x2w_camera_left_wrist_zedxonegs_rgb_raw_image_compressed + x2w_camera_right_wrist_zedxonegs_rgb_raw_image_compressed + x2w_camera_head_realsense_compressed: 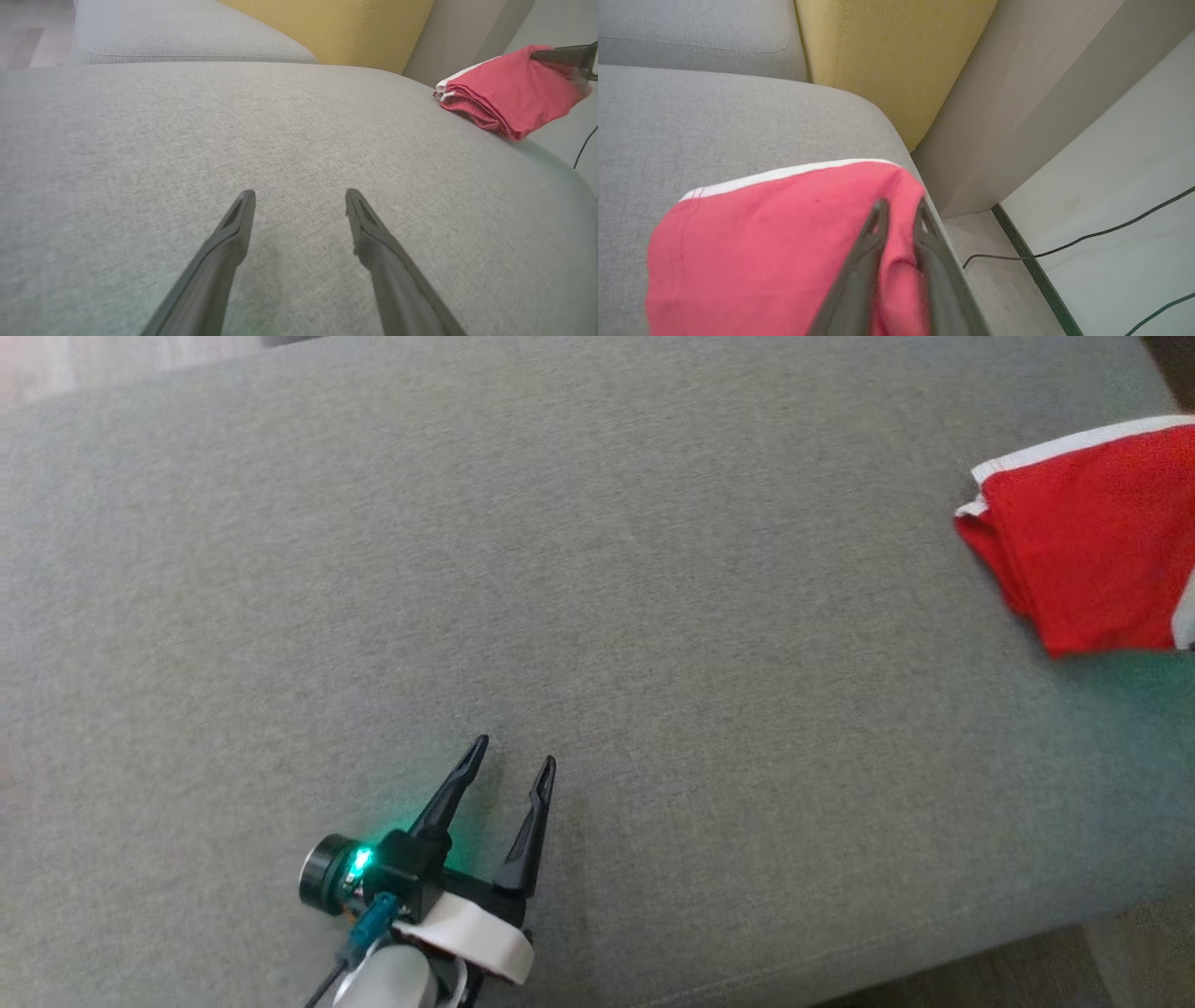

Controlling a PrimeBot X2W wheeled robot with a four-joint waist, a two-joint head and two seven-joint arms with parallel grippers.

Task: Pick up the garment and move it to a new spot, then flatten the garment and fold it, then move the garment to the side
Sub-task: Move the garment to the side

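Sitting at the far right edge of the grey sofa cushion, the folded red garment reaches the rim above the floor. The right end effector is over its outer corner, fingers a narrow gap apart with red cloth between them. Whether they pinch it or merely straddle it, I cannot tell (that view is blurred there). The left end effector is wide open and empty over bare cushion, well apart from the garment.

The risk is the edge. If a finger snags the cloth while drawing back, it could drag the bundle off the cushion or pull the folds loose.

The garment's white-trimmed edge faces away from the robot. Its long axis seems to run along that trim, left to right across the head view and slightly tilted, though the frame cuts off its right end.
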